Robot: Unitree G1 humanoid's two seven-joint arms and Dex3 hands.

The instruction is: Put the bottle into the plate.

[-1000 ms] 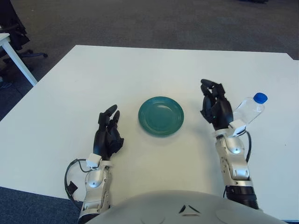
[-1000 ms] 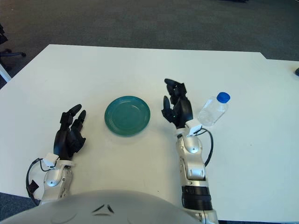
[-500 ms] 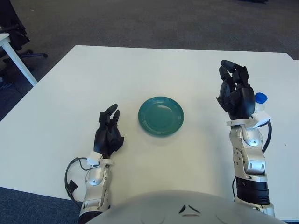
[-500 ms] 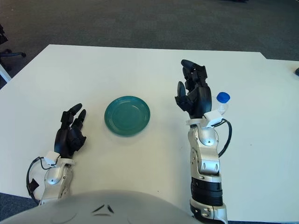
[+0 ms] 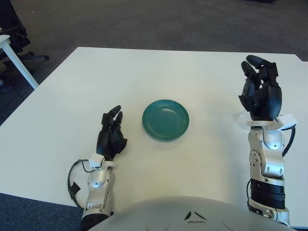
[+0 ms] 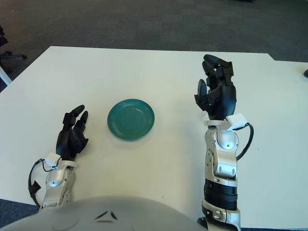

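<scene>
Starting nearest the robot, the left hand point(image 5: 111, 134) shows low on the white counter point(image 5: 144, 72), left of the plate, fingers loosely extended and holding nothing. It is idle.

The green plate point(image 5: 165, 119) sits empty at the middle of the counter, between the two hands.

The right hand point(image 5: 260, 96) is raised to the right of the plate, palm side turned toward the plate. Its fingers point(image 5: 252, 61) are apart and pointing up, with nothing seen between them.

The bottle point(image 5: 242, 121) is almost wholly hidden behind this hand and wrist. Only a pale, clear sliver shows at the wrist's left edge in the left eye view, and nothing shows in the right eye view. Its long axis cannot be told, nor whether the hand touches it.

Judgement: the bottle lies just beyond the right hand, on the far side from the camera. That hand is plainly the nearer one. The grasp is not yet confirmed, and the carry to the plate runs leftward.
</scene>
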